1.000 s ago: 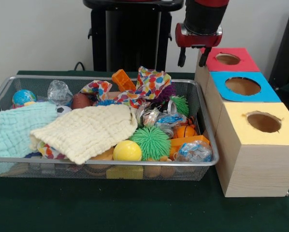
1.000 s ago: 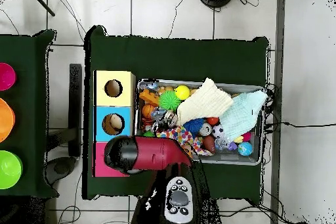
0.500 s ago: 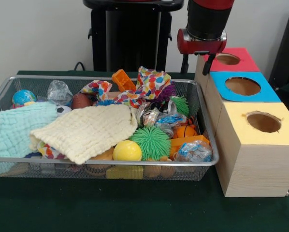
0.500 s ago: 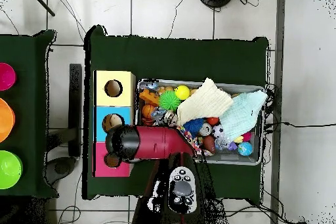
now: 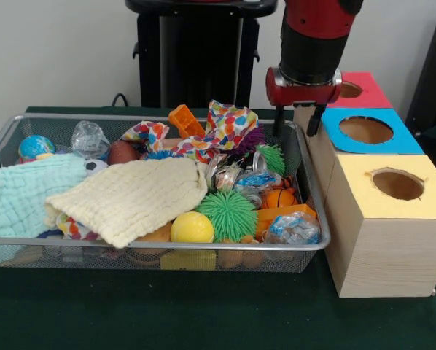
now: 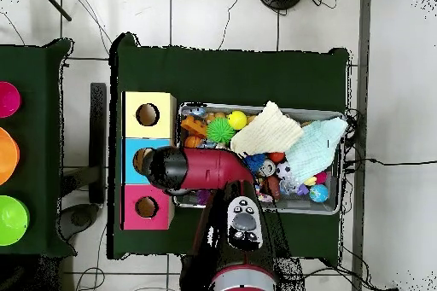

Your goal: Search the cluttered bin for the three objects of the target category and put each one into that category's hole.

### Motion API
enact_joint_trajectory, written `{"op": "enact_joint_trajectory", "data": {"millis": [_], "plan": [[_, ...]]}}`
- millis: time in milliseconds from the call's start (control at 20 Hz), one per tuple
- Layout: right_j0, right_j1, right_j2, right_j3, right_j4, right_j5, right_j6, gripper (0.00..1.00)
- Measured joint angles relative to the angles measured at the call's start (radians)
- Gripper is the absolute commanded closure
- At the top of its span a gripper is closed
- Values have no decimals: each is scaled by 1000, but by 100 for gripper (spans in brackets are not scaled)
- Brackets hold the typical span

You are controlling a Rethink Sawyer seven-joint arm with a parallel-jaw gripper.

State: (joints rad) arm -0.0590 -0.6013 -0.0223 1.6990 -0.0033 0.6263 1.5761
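Wire mesh bin point(image 5: 160, 244) on the green table point(image 5: 203, 313), contents from the left in the front view: pale blue cloth point(image 5: 21, 197); globe-print ball point(image 5: 36, 146); first wad of clear plastic film point(image 5: 90, 138) near the far rim; cream cloth point(image 5: 130, 197); yellow ball point(image 5: 192, 227); spiky green ball point(image 5: 227, 214); second wad with blue print point(image 5: 240, 179) mid-right; third wad point(image 5: 293, 229) in the near right corner, against the rim. Gripper point(image 5: 297, 120) hangs over the bin's far right corner, just beside the boxes, its two fingers point(image 5: 313, 121) apart and holding nothing. Right of the bin: red, blue and yellow-faced boxes, the blue-ringed hole point(image 5: 366, 130) in the middle. The overhead view shows the arm point(image 6: 201, 170) covering the bin's box-side end and hiding the gripper; the blue box's hole point(image 6: 139, 160) is partly covered there.
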Motion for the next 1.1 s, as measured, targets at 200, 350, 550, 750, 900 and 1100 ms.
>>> {"op": "enact_joint_trajectory", "data": {"millis": [200, 350, 550, 750, 900, 1100], "plan": [[-16, 24, 13, -25, 0, 0, 0, 0], [-24, 39, 23, -39, 0, 0, 0, 0], [-28, 59, 27, -60, 0, -6, 0, 0], [-28, 73, 27, -68, 3, -35, 0, 0], [-27, 85, 24, -72, 10, -65, 0, 0], [-24, 105, 14, -81, 30, -93, 1, 0]]}}
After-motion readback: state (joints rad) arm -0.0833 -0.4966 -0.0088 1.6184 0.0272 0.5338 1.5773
